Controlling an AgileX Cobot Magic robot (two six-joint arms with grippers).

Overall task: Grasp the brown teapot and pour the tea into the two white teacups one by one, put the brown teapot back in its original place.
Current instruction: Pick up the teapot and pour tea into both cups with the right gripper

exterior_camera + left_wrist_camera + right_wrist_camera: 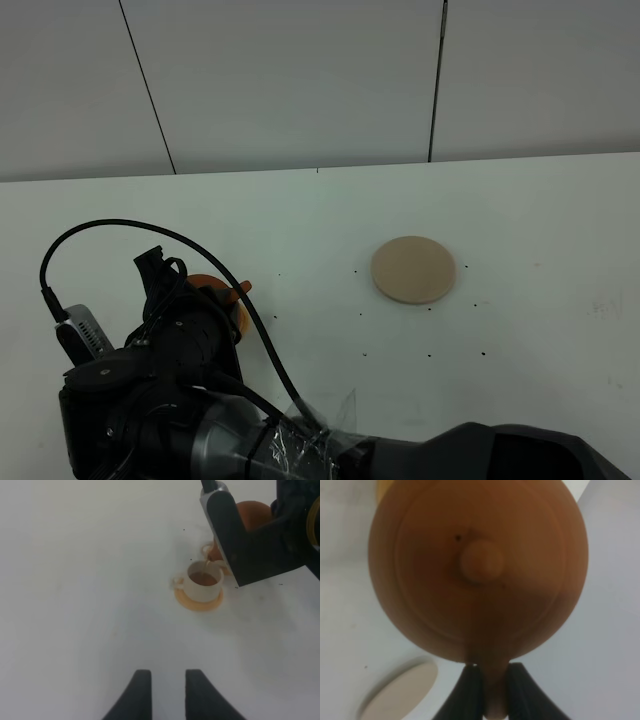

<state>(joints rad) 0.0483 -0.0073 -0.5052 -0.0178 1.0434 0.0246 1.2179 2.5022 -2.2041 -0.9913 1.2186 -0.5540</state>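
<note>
One cup [204, 581] shows clearly from your left wrist camera: a small white cup with a side handle, sitting on an orange saucer [198, 602] on the white table [75, 580]. It holds brownish liquid, and a thin stream runs into it from the teapot's spout just above its rim. Right behind it you can make out a sliver of a second white cup [207, 548], mostly hidden by the teapot and the arm.

Your right gripper [490, 690] is clenched on the teapot's handle; from its wrist camera the two dark fingers [470, 692] pinch the straight brown stick between them, and the teapot [479, 570] fills the view with its lid knob facing the lens. From the left wrist camera the same teapot [252, 515] appears as a reddish-brown curve behind the black body of the right arm, tipped over the cups.

From the high camera the right arm reaches across to the left side of the table and covers the cups; only part of the teapot and an orange saucer edge [238, 292] peek out past it. The round beige coaster [414, 269] lies bare, well apart from the pouring, toward the right; its edge also shows from the right wrist camera [400, 692].

Your left gripper [167, 692] holds nothing, its two dark fingers standing slightly apart above the table, near the cups but clear of them.
</note>
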